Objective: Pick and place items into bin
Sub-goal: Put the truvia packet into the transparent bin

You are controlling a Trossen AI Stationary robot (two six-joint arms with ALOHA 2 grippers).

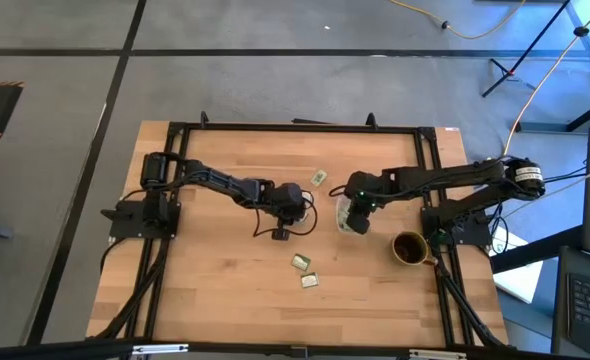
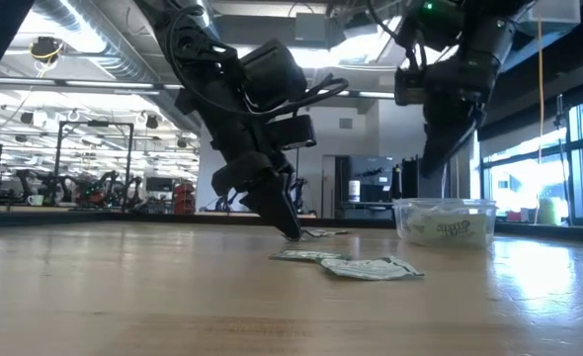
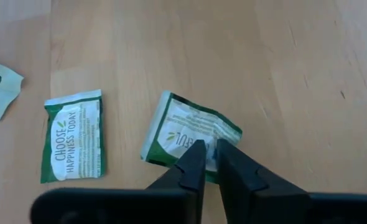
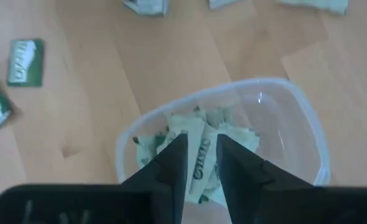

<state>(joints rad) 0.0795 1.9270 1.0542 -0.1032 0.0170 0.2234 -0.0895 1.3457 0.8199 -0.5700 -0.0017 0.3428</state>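
My left gripper (image 3: pixel 211 163) is down at the table's middle, shut on one pale green and white packet (image 3: pixel 193 132). In the high view that gripper (image 1: pixel 280 232) hides the packet. Other packets lie flat on the wood: one (image 3: pixel 73 138) beside it, two (image 1: pixel 301 262) (image 1: pixel 310 281) toward the near edge, one (image 1: pixel 319 177) toward the far edge. The clear bin (image 1: pixel 353 216) stands right of centre with several packets (image 4: pixel 233 134) inside. My right gripper (image 4: pixel 201 165) hangs over the bin (image 4: pixel 295 106), its fingers a small gap apart, above the packets. My left gripper pinches the packet's near edge (image 3: pixel 209 149) between its two fingers, coming slanting down from above. The packet looks creased. Its far end (image 3: pixel 171 102) lies on the table.
A dark brown mug (image 1: pixel 409 247) stands near the table's right edge, close to the bin. A black frame (image 1: pixel 295 127) runs along the table's far edge and sides. Bare wood lies on the near left (image 1: pixel 205 290).
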